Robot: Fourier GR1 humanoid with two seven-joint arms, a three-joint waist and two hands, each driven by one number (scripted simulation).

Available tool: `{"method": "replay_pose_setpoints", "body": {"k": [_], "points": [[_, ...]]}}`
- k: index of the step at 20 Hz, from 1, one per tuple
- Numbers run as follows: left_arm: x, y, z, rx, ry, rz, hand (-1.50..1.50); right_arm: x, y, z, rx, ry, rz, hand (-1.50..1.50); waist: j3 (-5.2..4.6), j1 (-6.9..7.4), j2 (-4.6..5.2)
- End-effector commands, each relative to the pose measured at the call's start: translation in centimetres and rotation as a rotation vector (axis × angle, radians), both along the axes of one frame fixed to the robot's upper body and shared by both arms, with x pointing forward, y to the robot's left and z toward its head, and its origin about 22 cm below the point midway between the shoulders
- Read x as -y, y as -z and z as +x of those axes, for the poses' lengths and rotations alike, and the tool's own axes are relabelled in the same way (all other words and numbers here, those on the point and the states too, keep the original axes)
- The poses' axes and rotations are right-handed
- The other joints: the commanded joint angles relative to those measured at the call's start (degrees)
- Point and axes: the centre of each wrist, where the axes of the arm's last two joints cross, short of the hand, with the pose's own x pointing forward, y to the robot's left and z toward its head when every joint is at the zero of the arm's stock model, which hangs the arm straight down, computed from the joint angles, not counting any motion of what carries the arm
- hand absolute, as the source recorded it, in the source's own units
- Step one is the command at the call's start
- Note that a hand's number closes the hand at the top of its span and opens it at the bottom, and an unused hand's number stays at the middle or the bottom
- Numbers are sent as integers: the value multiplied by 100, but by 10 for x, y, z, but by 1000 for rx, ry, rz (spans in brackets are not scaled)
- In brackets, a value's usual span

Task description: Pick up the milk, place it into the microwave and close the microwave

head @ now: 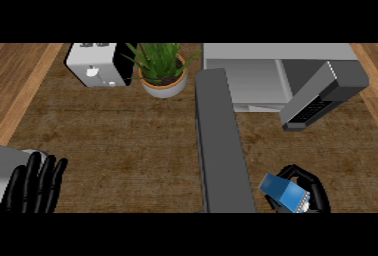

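While the right hand (308, 186) curls round the blue milk carton (285, 192) low at the right of the worktop (125, 135), the microwave (277, 75) stands at the back with its door (221, 145) swung wide toward the viewer. At the lower left, the left hand (35, 182) rests with straight fingers up. A potted plant (162, 70) and a toaster (97, 65) stand at the back left.

Kitchen, brown counter (111, 130), open microwave (280, 75), white toaster (92, 65), potted plant (162, 70)
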Motion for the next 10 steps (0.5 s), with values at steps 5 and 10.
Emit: {"method": "replay_pose_setpoints", "body": {"k": [5, 10], "points": [[-6, 20, -5, -26, -13, -17, -150, -13, -18, 14, 128, -66, 69, 150, 0, -28, -3], [-26, -21, 6, 0, -26, -8, -150, -63, -40, 45, 163, -6, 60, 150, 3, -68, 9]]}}
